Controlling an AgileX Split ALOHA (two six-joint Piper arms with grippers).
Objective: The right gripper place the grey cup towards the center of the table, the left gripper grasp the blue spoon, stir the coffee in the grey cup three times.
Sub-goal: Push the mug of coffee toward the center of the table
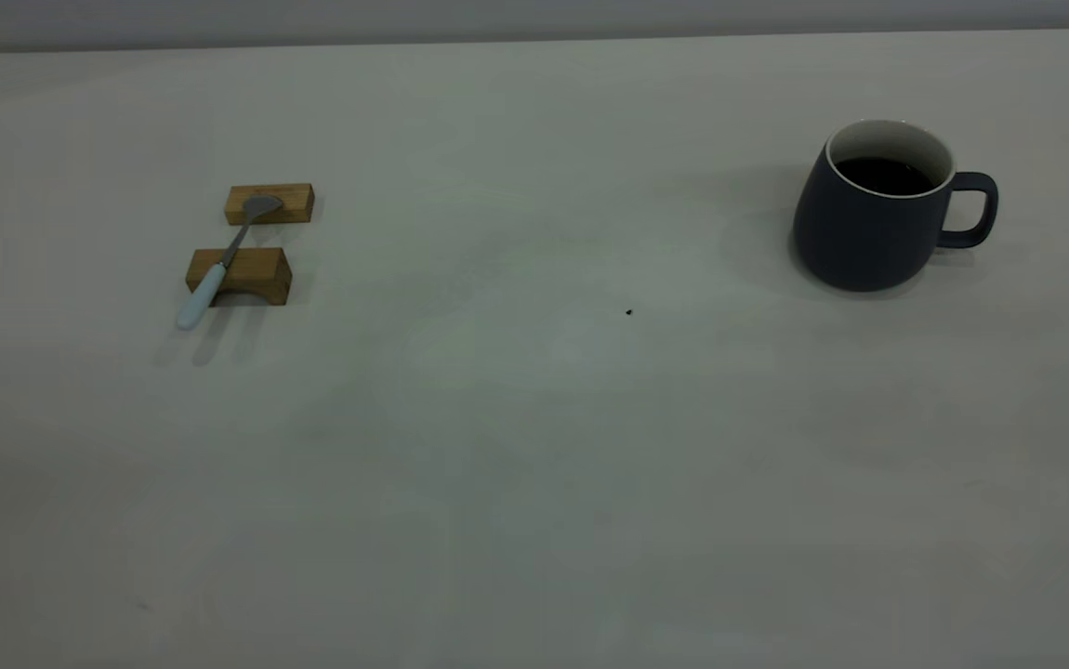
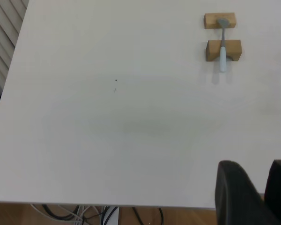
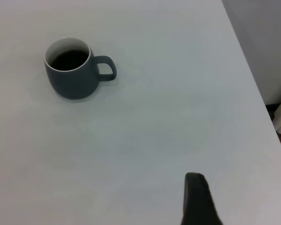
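Note:
The grey cup [image 1: 869, 232] stands upright at the right of the table [image 1: 534, 446], handle pointing right, with dark coffee [image 1: 883, 175] inside. The blue spoon [image 1: 218, 269] lies across two tan wooden blocks at the left, bowl on the far block and pale handle jutting toward the front. Neither arm shows in the exterior view. My left gripper [image 2: 257, 171] hangs near the table's edge, far from the spoon [image 2: 222, 51], its black tips a narrow gap apart and empty. My right gripper [image 3: 196, 197] shows only partly, well away from the cup [image 3: 75, 79].
The far wooden block [image 1: 270, 204] and the near arched block [image 1: 239, 276] carry the spoon. A tiny dark speck [image 1: 628, 312] lies mid-table. Cables [image 2: 84, 215] hang below the table edge by the left arm. The table's side edge [image 3: 253, 79] runs close to the right arm.

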